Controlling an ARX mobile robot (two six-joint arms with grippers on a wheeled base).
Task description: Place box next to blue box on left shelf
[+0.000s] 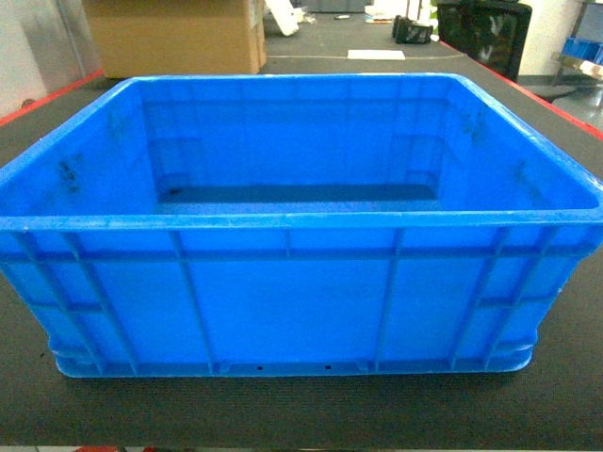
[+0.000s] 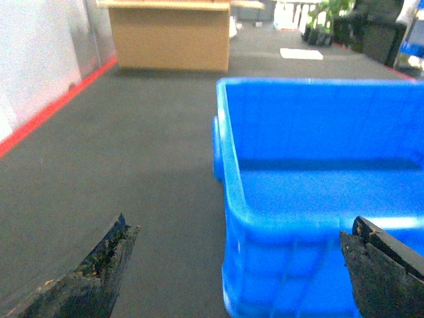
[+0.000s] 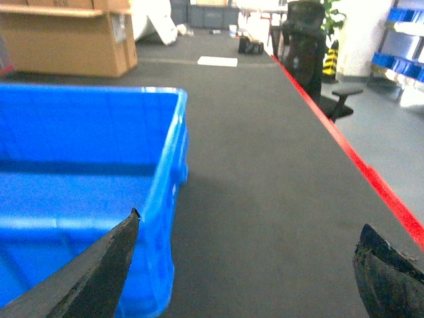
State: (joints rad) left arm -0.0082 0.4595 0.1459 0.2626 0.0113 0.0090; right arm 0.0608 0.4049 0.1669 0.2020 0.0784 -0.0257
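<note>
here the box (image 1: 292, 235) is seen filling the middle of the head frame, resting on the dark surface (image 1: 283, 410) with its long axis running left to right across the picture and one long ribbed wall facing the camera. in the left wrist frame the left tool (image 2: 238, 271) is held with its fingers wide apart, straddling the near left corner of the box, which lies to the right of centre. in the right wrist frame the right tool (image 3: 245, 271) is likewise spread open, the box's near right corner being at lower left. neither tool is touching the plastic; both seem about equally near. the left shelf is not shown. a cardboard carton (image 1: 179, 38) is seen at upper left; no writing can be read.
</note>
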